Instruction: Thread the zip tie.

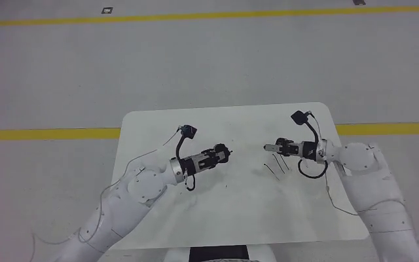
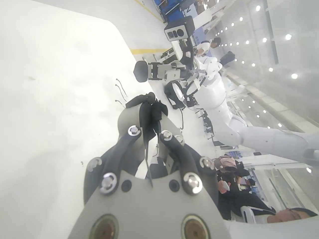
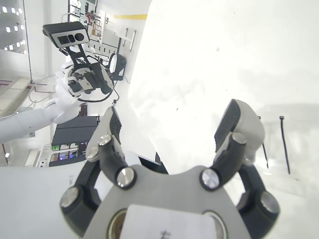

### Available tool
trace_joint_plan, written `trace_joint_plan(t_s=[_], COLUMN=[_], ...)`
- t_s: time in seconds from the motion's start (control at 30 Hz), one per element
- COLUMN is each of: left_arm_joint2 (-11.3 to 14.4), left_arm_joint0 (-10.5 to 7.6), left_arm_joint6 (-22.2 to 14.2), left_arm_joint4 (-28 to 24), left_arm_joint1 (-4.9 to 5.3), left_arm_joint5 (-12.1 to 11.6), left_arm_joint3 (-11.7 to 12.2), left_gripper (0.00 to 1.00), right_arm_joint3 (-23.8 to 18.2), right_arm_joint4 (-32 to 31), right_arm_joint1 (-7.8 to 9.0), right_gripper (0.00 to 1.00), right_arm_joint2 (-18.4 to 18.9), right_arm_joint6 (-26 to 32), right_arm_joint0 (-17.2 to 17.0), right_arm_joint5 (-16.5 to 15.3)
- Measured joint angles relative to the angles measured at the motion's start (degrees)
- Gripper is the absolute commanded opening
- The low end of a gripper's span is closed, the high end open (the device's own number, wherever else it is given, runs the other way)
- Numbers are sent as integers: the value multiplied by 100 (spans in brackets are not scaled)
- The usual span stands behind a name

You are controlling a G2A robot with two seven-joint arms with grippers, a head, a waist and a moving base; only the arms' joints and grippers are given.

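**L gripper holds the tie, R gripper is open**

My L gripper (image 2: 149, 105) is shut tight. It pinches a black zip tie (image 2: 147, 155) btw its two fingers. The thin strap runs back from the tips toward my wrist, in the gap btw the finger arms. I can't tell which end of the tie sticks out in front; the black pads hide it.

My R gripper (image 3: 172, 124) is wide open w/ nothing in it. Its ribbed pads (image 3: 225, 123) face each other w/ a big gap.

Both grippers hang over the white table (image 1: 216, 216), near the middle. They point at each other, tip to tip, w/ a small gap btw them. The L one is on the left half, the R one on the right half.

A few spare ties (image 1: 278, 166) lie flat on the table just beside my R gripper, on the near side. They lie side by side and are black and thin.
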Motion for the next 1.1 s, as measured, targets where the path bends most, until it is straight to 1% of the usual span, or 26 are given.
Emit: trace_joint_plan(t_s=[0.07, 0.13, 0.23, 0.33, 0.43, 0.63, 0.7, 0.73, 0.87, 0.97, 1.1], left_arm_joint2=[-9, -29, -40, -54, -23, -23, -23, -23, -23, -23, -23], left_arm_joint0=[13, 38, 77, 101, 98, 97, 97, 97, 97, 97, 97], left_arm_joint6=[-53, -136, -261, -319, -411, -409, -409, -409, -409, -409, -409], left_arm_joint4=[30, 63, -26, -153, -160, -158, -158, -158, -158, -158, -158], left_arm_joint1=[13, 35, 67, 91, 101, 101, 101, 101, 101, 101, 101], left_arm_joint5=[-2, -2, -2, -2, -2, -2, -2, -2, -2, -2, -2], left_arm_joint3=[-54, -127, -270, -341, -379, -378, -378, -378, -378, -378, -378], left_gripper=[0, 0, 0, 0, 0, 0, 0, 0, 0, 0, 0], right_arm_joint3=[-169, -187, -169, -126, -99, -109, -156, -195, -301, -294, -292], right_arm_joint4=[-616, -1188, -1621, -1892, -1885, -1869, -1674, -1513, -1357, -1587, -1593], right_arm_joint1=[40, 88, 168, 237, 244, 240, 238, 255, 353, 440, 445], right_gripper=[100, 100, 100, 100, 100, 100, 100, 100, 100, 100, 100], right_arm_joint2=[-62, -45, -71, -182, -200, -209, -294, -332, -486, -766, -786], right_arm_joint6=[38, 160, 491, 777, 757, 730, 666, 765, 1427, 1470, 1457], right_arm_joint0=[-28, -15, 63, 187, 204, 186, 142, 159, 211, 240, 245], right_arm_joint5=[0, 0, 0, 0, 0, 0, 0, 0, 0, 0, 0])
